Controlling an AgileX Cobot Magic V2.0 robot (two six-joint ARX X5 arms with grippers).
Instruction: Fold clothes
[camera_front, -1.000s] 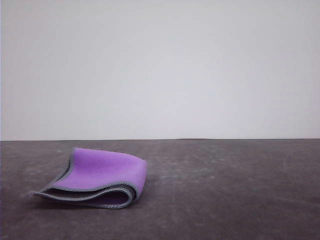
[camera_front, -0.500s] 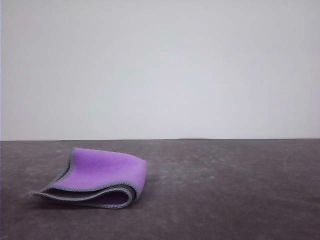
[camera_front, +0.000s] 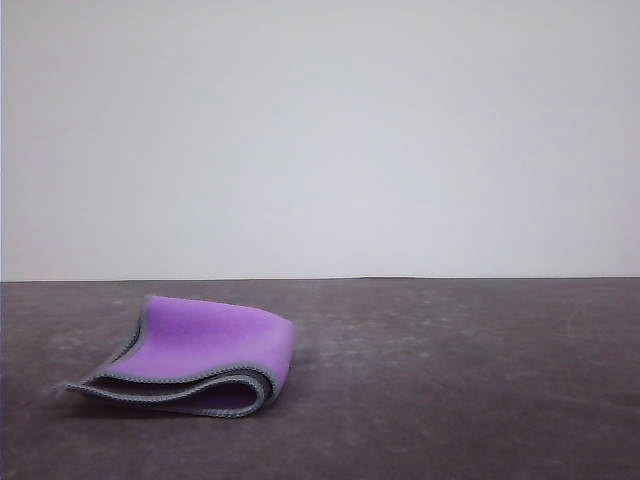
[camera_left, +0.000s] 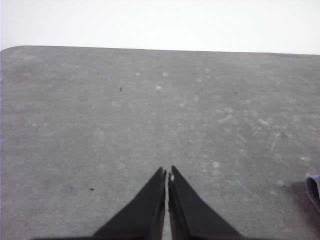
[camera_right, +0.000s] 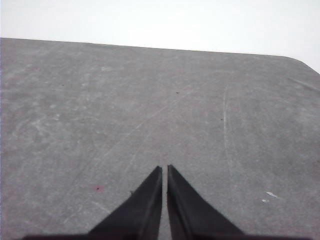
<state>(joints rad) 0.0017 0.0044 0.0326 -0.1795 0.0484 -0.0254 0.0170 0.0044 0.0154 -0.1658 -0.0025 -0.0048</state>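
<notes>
The small purple cloth with grey stitched edging (camera_front: 195, 355) lies folded, unmoved this past second, left on the dark grey table (camera_front: 450, 380); my left gripper (camera_left: 167, 173) and right gripper (camera_right: 164, 169) hang pressed together, empty: folding looks done

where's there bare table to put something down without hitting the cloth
The folded cloth lies on the left part of the table. Everything from its right fold to the table's right edge is bare, as is the strip behind it up to the wall. The table ahead of both shut grippers, left gripper and right gripper, is bare too.
</notes>
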